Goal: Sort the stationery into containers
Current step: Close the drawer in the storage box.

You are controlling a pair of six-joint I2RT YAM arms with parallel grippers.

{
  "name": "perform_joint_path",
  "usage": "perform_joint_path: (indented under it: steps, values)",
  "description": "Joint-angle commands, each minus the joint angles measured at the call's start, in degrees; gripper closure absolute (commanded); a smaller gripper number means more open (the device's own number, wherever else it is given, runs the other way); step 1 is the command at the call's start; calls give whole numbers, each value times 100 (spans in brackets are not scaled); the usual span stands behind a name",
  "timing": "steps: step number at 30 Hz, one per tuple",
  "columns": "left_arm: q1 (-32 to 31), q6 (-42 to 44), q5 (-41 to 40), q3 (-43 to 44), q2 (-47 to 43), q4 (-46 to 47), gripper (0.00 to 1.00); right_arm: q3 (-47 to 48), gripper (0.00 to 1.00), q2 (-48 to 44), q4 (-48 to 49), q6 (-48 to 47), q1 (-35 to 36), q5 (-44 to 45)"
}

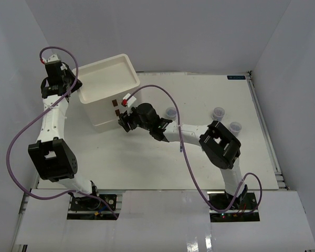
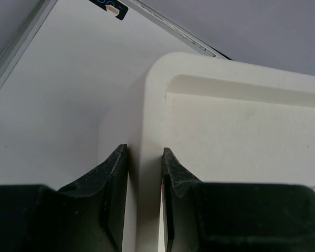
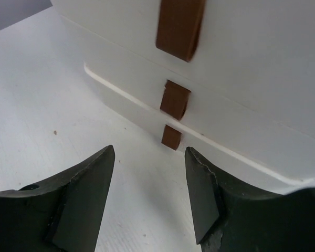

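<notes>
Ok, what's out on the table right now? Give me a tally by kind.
clear jars: 3
white drawer unit: 1
pen: 1
Total: 5
The pen lies partly under the right arm.

Top view: high overhead, looking down on the whole worktop [image 1: 210, 89]. Wrist views: close-range, each facing the drawer unit [image 1: 97, 110], shared by all three.

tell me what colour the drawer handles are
Brown handles on the white drawer unit; the right wrist view shows them best.
</notes>
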Motion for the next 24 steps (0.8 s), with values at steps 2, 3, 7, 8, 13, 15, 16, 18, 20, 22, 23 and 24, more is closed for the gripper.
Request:
perform_joint_path:
  steps: [2, 3, 7, 8, 13, 15, 16, 18, 20, 22, 23, 24]
  values:
    - [-228, -857, 806, -278, 28, -792, 99, -173, 37, -307, 348, 76, -131, 481]
    - [-228, -874, 754, -295, 2, -800, 99, -138, 37, -271, 348, 94, -149, 454]
    - [-193, -910, 683, -357, -86, -791, 97, 431, 37, 123, 252, 42, -281, 288]
    - [-167, -927, 683, -400, -130, -783, 97, 572, 37, 211, 216, 33, -342, 244]
    - [-141, -927, 727, -567, -227, -704, 96, 1206, 36, 730, 137, -125, -518, -12]
    - [-88, -910, 771, -664, -297, -651, 96, 1513, 36, 932, 67, -134, -571, -212]
    - [-70, -918, 823, -682, -315, -607, 96, 1619, 35, 994, 32, -152, -597, -240]
    - [-35, -927, 859, -735, -350, -554, 96, 1848, 35, 1135, -47, -371, -641, -345]
    - [-9, -945, 894, -778, -368, -440, 94, 1875, 35, 1144, -118, -511, -650, -372]
    - [17, -989, 929, -831, -377, -343, 93, 1674, 35, 986, -57, -565, -650, -416]
    - [18, -1015, 947, -866, -368, -282, 93, 1342, 35, 846, 91, -556, -642, -416]
    - [26, -1033, 982, -884, -377, -247, 92, 1182, 35, 784, 136, -547, -650, -407]
